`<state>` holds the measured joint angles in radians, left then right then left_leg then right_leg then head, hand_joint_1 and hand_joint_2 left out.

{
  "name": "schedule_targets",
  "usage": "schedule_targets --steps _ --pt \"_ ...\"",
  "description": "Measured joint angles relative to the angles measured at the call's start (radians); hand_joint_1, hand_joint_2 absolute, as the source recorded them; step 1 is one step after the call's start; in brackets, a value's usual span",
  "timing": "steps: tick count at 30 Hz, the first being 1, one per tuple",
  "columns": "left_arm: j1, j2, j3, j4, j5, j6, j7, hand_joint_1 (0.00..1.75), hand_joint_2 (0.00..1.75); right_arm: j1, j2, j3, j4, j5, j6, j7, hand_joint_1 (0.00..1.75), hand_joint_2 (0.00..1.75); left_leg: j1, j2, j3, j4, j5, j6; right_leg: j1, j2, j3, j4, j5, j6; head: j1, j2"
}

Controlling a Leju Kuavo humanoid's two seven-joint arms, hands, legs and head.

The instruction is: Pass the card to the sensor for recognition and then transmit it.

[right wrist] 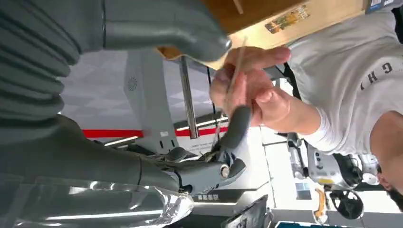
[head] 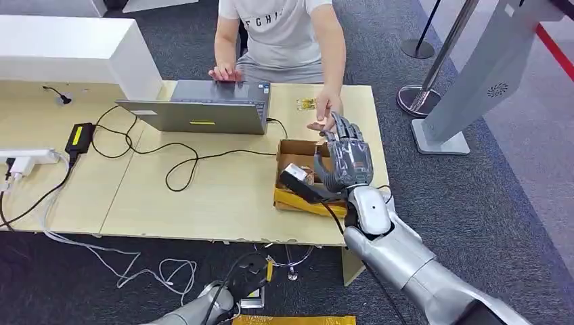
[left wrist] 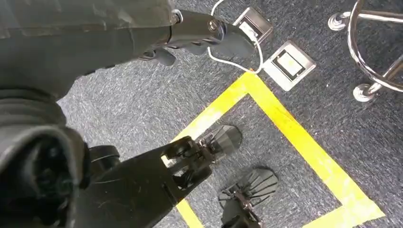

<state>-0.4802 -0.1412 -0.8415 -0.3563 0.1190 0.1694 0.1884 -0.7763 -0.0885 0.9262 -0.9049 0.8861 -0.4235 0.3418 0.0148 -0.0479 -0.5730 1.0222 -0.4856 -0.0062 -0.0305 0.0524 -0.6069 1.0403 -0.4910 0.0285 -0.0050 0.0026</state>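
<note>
Right hand (head: 346, 159) raised over desk (head: 203, 196), fingers (right wrist: 236, 127) pinching card (right wrist: 236, 71) edge; person's hand (right wrist: 249, 88) gripping same card. Left hand (left wrist: 142, 38) empty, fingers apart.

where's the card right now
In the right wrist view the card is edge-on between the robot hand and the person's hand, above the table's far right corner.

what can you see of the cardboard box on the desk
The cardboard box is small, brown and open-topped, near the light wooden desk's right end, right of the laptop. Its near side shows yellow. A dark, silver-faced device on the robot's right wrist hangs over the box's left part. The robot's raised right hand hides its right part; contact cannot be judged.
</note>
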Motion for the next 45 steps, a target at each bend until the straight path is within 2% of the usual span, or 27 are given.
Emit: schedule_targets --steps 7,15,21,25,28,30,34,40,45 --pt "0.003 -0.001 0.0 0.0 -0.003 -0.001 0.0 0.0 0.0 0.002 0.0 0.0 -0.001 0.023 0.004 -0.001 0.0 0.0 0.0 0.0 0.0 0.0 0.0 0.0 0.0 0.0 0.0 0.0 0.0 0.0 0.0 0.0" --pt "0.01 -0.001 0.0 0.0 0.005 -0.008 -0.003 0.0 0.0 -0.014 -0.01 -0.002 -0.034 0.063 0.055 0.027 0.0 0.0 0.0 0.0 0.0 0.0 0.0 0.0 0.0 0.0 0.0 0.0 0.0 0.0 0.0 0.0" --pt "0.014 0.0 0.0 0.0 0.006 -0.008 -0.003 0.0 0.0 -0.028 -0.034 -0.01 -0.049 0.052 0.064 0.034 0.0 0.0 0.0 0.0 0.0 0.0 0.0 0.0 0.0 0.0 0.0 0.0 0.0 0.0 0.0 0.0" --pt "0.018 0.0 0.001 0.0 0.011 0.011 -0.003 0.0 0.0 -0.034 -0.055 -0.028 -0.052 -0.027 0.03 0.053 0.0 0.0 0.0 0.0 0.0 0.0 0.0 0.0 0.0 0.0 0.0 0.0 0.0 0.0 0.0 0.0" --pt "0.027 0.001 0.002 0.0 0.024 0.026 -0.003 0.0 0.0 -0.058 -0.095 -0.059 -0.052 -0.183 0.038 0.059 0.0 0.0 0.0 0.0 0.0 0.0 0.0 0.0 0.0 0.0 0.0 0.0 0.0 0.0 0.0 0.0" --pt "0.035 0.004 0.002 0.0 0.034 0.025 0.001 0.0 0.0 -0.077 -0.137 -0.084 -0.05 -0.194 0.053 0.093 0.0 0.0 -0.001 -0.001 0.0 0.001 0.0 0.0 -0.001 0.0 0.0 0.0 0.0 0.0 0.0 0.0" --pt "0.044 0.011 0.006 0.0 0.061 0.022 0.026 0.0 0.0 -0.091 -0.254 -0.124 -0.046 -0.217 0.095 0.191 0.0 0.0 -0.001 -0.002 0.0 0.001 0.0 0.0 -0.001 -0.001 0.001 -0.001 0.0 0.001 0.0 0.0" --pt "0.057 0.025 0.009 0.0 0.07 0.035 0.022 0.0 0.0 -0.016 -0.418 -0.222 -0.034 -0.301 0.037 0.313 0.0 0.0 -0.001 -0.002 0.0 0.001 -0.001 0.001 -0.001 -0.002 0.0 -0.002 0.0 0.001 0.0 0.0" --pt "0.067 0.034 0.014 -0.001 0.057 0.05 0.014 0.0 0.0 0.071 -0.505 -0.309 -0.033 -0.375 0.014 0.348 0.0 0.0 -0.001 -0.001 0.0 0.001 -0.002 0.001 -0.001 0.0 -0.001 -0.002 0.0 0.001 -0.001 0.0"
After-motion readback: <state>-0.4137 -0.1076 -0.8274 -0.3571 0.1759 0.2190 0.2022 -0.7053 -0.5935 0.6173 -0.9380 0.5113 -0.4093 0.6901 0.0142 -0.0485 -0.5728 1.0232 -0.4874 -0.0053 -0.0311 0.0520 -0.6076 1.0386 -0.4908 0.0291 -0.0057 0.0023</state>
